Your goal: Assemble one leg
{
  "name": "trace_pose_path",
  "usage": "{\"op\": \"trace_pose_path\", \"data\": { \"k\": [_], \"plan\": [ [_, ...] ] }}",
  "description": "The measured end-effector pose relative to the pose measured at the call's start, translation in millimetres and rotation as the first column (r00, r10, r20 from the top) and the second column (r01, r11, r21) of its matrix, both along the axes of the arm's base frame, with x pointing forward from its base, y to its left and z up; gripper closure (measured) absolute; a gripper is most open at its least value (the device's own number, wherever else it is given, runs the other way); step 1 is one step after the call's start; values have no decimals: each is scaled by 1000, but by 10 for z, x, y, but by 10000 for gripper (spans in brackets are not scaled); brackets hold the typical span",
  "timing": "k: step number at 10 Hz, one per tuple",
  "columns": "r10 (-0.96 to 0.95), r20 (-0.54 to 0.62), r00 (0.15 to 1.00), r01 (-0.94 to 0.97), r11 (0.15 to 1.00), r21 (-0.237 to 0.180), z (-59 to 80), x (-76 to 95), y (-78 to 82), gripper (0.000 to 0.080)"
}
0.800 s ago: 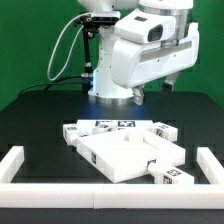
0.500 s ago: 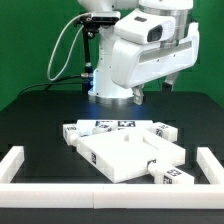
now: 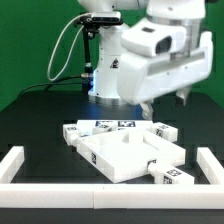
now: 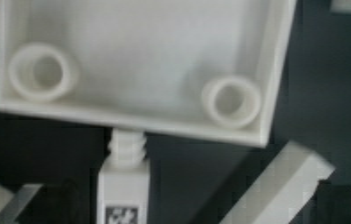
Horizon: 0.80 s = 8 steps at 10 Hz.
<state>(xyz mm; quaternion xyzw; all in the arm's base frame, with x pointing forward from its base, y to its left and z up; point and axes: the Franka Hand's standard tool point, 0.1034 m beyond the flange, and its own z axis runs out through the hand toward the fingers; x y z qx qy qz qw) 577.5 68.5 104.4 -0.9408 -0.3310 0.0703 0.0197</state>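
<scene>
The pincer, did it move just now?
Yes. The pincer has shifted toward the exterior view's right and a bit lower, closer to the white panel, which has stayed put on the table.

white panel (image 3: pixel 125 150) flat on black table (image 3: pixel 40 115); white border bars (image 3: pixel 12 168) at table edges

White tagged leg (image 4: pixel 127 178) beside panel (image 4: pixel 136 55)

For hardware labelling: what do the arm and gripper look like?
The arm is white, with bulky rounded housings and a grey inset panel. Its gripper ends in dark fingers. A black cable loops beside the base, where a blue light glows.
</scene>
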Motion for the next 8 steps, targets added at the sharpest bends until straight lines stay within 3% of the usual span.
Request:
{"op": "trace_pose_path", "data": {
  "k": [1, 3, 5, 8],
  "plan": [
    [-4, 55, 998, 3, 1000, 16, -145, 125, 90, 150],
    [21, 117, 993, -28, 998, 59, -514, 285, 97, 150],
    [16, 114, 993, -23, 998, 57, -478, 287, 106, 150],
    [19, 117, 993, -26, 998, 57, -539, 288, 86, 150]
  ]
}}
